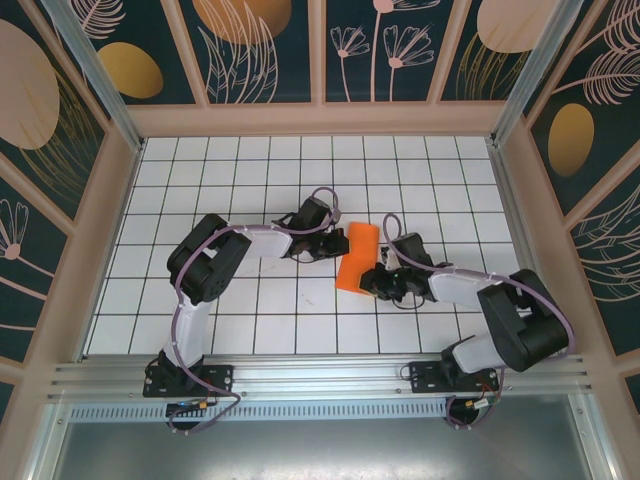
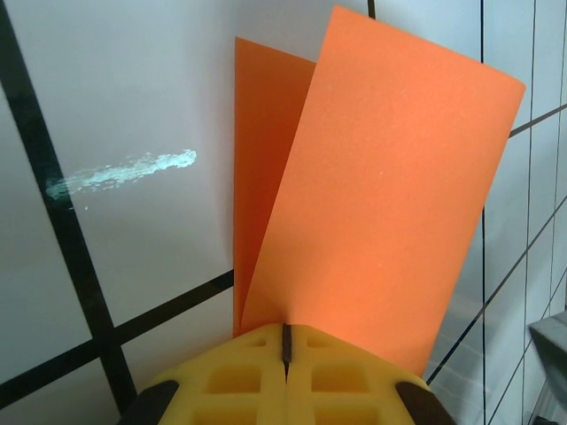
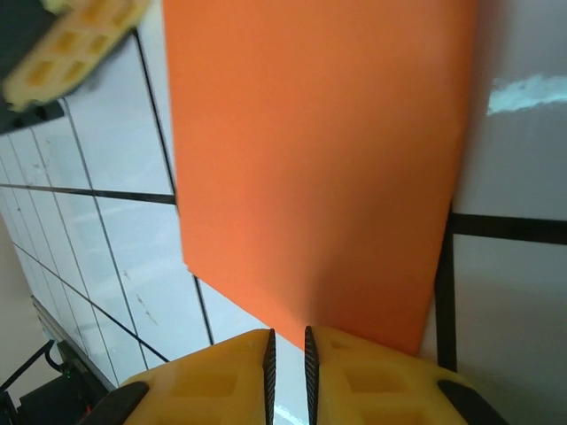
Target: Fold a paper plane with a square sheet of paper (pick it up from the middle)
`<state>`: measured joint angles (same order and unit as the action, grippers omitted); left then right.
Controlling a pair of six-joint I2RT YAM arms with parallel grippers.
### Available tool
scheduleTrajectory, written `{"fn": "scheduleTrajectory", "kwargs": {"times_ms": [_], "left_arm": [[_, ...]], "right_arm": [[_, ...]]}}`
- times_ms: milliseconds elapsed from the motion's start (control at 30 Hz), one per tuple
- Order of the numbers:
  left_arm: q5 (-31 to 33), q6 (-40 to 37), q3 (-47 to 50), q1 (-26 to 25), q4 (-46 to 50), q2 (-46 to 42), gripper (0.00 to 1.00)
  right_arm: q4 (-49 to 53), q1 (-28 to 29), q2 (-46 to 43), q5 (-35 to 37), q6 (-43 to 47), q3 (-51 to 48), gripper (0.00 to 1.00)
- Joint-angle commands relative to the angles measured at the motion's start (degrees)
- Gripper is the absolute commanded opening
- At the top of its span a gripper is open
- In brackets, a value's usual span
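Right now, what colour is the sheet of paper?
The sheet of paper is plain bright orange, unmarked; clearest in the right wrist view.

The left arm (image 1: 200, 265) and the right arm (image 1: 505, 315) both reach forward and bend inward at the elbow, bringing their wrists close together. The left hand (image 2: 285, 343) has its fingers pressed shut on the sheet of paper (image 2: 390, 195). The right hand (image 3: 288, 345) holds its fingers a narrow slit apart.
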<state>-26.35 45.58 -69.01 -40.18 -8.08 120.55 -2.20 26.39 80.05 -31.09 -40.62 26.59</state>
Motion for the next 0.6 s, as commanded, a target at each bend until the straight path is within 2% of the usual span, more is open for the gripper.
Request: {"fn": "scheduleTrajectory", "kwargs": {"times_ms": [0, 100, 267, 433, 567], "left_arm": [[1.6, -1.6, 0.4, -0.6, 4.8, 3.7, 0.0], [1.5, -1.5, 0.5, -0.6, 4.8, 3.7, 0.0], [1.2, -1.5, 0.5, -0.5, 4.5, 4.0, 0.0], [1.1, -1.6, 0.7, -0.5, 4.6, 3.8, 0.0], [1.0, -1.7, 1.1, -0.5, 4.5, 4.0, 0.0]], "right_arm": [[2.1, -2.2, -4.2, 2.4, 1.1, 3.8, 0.21], [0.3, -4.7, -2.5, 0.6, 1.8, 5.4, 0.21], [-1.4, -5.2, 4.1, -0.9, 3.4, 7.2, 0.21], [0.3, -5.4, 8.4, 4.1, 4.7, 6.7, 0.21], [0.9, -5.6, 11.0, 3.8, 5.3, 6.6, 0.21]]}}
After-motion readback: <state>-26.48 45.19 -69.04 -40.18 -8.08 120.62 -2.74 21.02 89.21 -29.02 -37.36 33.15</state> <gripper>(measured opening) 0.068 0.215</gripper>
